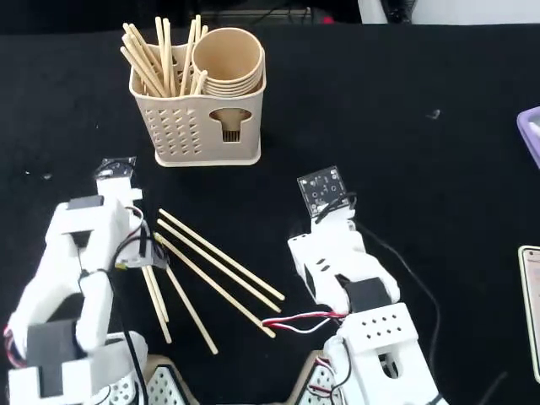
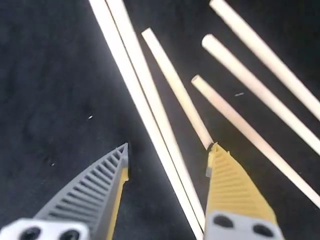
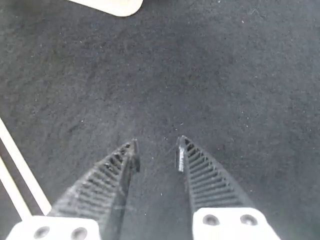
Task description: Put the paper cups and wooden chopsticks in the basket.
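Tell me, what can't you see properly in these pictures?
1. High view: the left arm covers one end of some loose chopsticks.
2. High view: the basket wall hides the paper cups' lower parts, so their number is unclear.
3. High view: a purple thing is cut off by the right edge.
4. Left wrist view: the chopsticks run past the frame edges, hiding their full length.

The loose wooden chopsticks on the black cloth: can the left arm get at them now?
Probably yes: the left gripper rests open among the pale wooden chopsticks, two of them lying between its fingers, nothing covering them.
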Motion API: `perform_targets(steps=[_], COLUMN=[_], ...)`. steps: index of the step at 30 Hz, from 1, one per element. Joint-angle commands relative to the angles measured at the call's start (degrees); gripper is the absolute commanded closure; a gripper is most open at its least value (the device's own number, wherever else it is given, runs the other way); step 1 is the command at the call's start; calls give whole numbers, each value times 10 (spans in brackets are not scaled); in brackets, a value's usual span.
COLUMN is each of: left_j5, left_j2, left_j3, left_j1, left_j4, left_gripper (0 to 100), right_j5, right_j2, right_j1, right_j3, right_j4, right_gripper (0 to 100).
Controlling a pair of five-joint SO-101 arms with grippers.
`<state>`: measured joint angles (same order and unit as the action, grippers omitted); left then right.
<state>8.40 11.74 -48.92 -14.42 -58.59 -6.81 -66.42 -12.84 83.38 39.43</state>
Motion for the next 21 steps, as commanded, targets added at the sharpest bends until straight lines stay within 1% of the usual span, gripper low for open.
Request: perform_targets(steps=[1, 11, 15, 21], left_j5=[0, 0, 0, 0], left_j2=[-48, -103, -90, -35], left_j3=[42, 88, 102, 131], left_j1=[0, 4, 0, 4], left_j4=[10, 7, 4, -35], left_gripper=[755, 755, 755, 755], right_j5=[4, 4, 4, 4], right_j2=[-16, -16, -16, -13], right_j1=[6, 5, 5, 5], right_j3=[-2, -2, -1, 5], right_j4=[-12, -13, -13, -29], right_gripper=[868, 868, 868, 868])
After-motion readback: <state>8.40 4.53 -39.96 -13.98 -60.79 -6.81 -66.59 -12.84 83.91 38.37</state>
